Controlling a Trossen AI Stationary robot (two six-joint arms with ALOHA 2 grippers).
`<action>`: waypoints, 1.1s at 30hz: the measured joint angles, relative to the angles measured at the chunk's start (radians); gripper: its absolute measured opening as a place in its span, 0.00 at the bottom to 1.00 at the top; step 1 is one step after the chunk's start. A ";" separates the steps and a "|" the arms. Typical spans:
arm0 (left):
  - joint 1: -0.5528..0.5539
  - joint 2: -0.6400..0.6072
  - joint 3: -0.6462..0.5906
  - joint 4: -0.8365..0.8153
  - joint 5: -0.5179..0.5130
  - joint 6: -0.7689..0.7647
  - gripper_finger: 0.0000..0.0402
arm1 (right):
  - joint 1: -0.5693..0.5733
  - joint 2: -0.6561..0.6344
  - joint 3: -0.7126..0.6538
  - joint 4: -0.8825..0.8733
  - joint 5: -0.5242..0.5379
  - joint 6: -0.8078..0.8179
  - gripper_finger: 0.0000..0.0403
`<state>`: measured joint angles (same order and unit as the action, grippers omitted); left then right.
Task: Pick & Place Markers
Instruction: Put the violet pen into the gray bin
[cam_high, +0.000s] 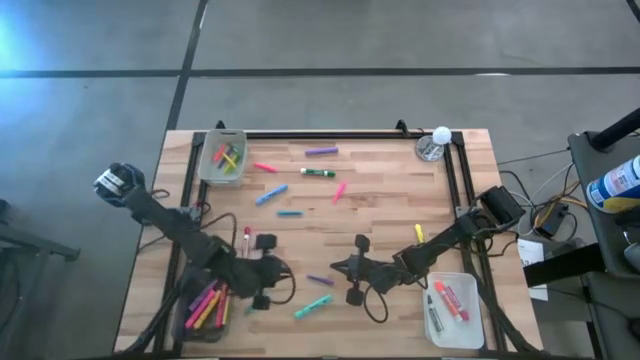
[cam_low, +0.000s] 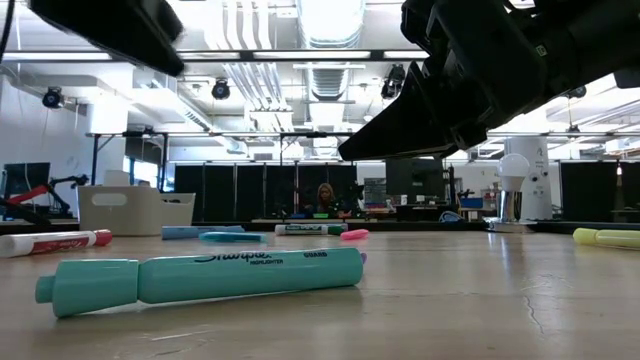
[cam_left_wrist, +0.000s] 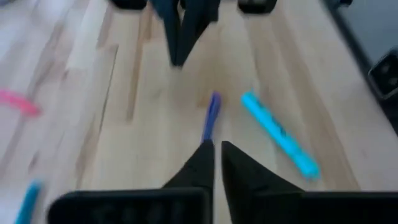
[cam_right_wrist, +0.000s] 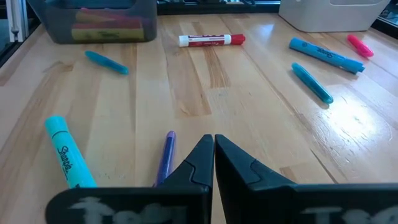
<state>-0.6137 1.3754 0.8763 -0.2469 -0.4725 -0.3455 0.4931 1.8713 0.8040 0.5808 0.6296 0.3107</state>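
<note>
Your bench (cam_high: 380, 215) is pale butcher-block wood with a smooth, faintly sheeny finish. The teal highlighter (cam_low: 200, 278) looks like smooth satin plastic with printed lettering. The bins (cam_high: 455, 320) are translucent plastic, and the right pincer (cam_right_wrist: 213, 158) has matt black fingers.

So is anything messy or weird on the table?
Yes. Markers lie scattered at all angles across the wooden table, like the teal one and the green one, while others already sit in the bins. Nothing looks broken.

Grey floor (cam_high: 330, 35) crossed by dark lines surrounds the wooden table (cam_high: 390, 215); ceiling lights (cam_low: 330, 20) glow overhead.
</note>
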 joint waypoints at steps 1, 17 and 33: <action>0.021 0.000 -0.032 0.081 0.025 0.038 0.03 | 0.000 0.000 0.000 0.000 0.000 0.000 0.02; 0.345 0.000 -0.518 1.107 0.257 0.289 0.00 | -0.003 0.000 0.000 -0.035 0.000 0.003 0.02; 0.487 -0.105 -0.676 1.251 0.424 0.304 0.00 | -0.002 0.000 0.082 -0.183 -0.067 0.118 0.24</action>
<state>-0.1265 1.2700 0.2000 1.0046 -0.0489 -0.0418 0.4908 1.8717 0.8856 0.3979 0.5627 0.4289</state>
